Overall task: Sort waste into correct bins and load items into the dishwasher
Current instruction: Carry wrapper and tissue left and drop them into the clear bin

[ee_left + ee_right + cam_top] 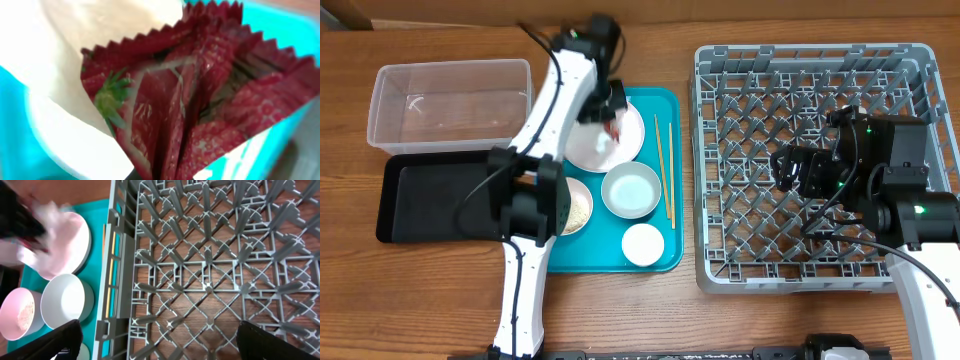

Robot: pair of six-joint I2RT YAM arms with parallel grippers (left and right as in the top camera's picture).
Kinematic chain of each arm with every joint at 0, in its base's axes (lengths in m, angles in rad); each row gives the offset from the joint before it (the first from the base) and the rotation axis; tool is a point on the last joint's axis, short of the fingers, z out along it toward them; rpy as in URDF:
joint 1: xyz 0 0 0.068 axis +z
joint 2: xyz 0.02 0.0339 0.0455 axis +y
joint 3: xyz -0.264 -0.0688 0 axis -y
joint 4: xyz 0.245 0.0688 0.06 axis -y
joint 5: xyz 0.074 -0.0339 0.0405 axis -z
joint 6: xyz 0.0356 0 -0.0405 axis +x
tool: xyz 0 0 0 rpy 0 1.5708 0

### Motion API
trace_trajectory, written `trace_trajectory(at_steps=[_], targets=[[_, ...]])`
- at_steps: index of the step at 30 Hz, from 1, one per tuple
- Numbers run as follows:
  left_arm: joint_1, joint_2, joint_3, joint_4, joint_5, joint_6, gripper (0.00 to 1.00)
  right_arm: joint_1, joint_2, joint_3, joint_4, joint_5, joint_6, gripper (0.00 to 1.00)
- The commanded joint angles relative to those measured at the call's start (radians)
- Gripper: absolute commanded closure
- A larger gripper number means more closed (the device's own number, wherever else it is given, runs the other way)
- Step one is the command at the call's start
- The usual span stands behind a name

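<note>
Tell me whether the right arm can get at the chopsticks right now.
Probably yes: the chopsticks lie uncovered on the tray beside the rack, the right arm hangs over it, jaws open, and the left arm is away at the plate.

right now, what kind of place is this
Probably a staged dish-clearing station on a wooden table: a grey dish rack, a teal tray holding bowls, and a clear tub and black tray beside it.

Two bowls [631, 190]; two chopsticks [665, 175]; one plate [585, 152]; one cup [643, 244]
</note>
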Motion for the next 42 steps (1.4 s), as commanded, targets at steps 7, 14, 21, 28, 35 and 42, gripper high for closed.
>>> trace_trajectory(at_steps=[7,14,21,28,35,42], targets=[[0.253,-0.032,0.386,-0.218,-0.001,-0.043,0.96,-0.005,-0.003,0.022,0.009,-0.006,0.003,0.00],[0.386,-0.030,0.198,-0.071,-0.053,-0.238,0.92,-0.005,-0.003,0.022,0.008,-0.006,0.003,0.00],[0.396,-0.031,0.087,0.009,-0.052,-0.179,0.07,-0.005,-0.003,0.022,0.008,-0.006,0.003,0.00],[0.422,-0.076,0.420,-0.237,-0.023,0.088,0.04,-0.005,-0.003,0.022,0.009,-0.006,0.003,0.00],[0.368,-0.233,0.439,-0.284,0.264,0.344,0.10,-0.005,-0.003,0.022,0.011,-0.010,0.062,0.00],[0.331,-0.533,0.067,-0.284,0.253,0.388,0.10,-0.005,-0.003,0.022,0.011,-0.014,0.079,0.00]])
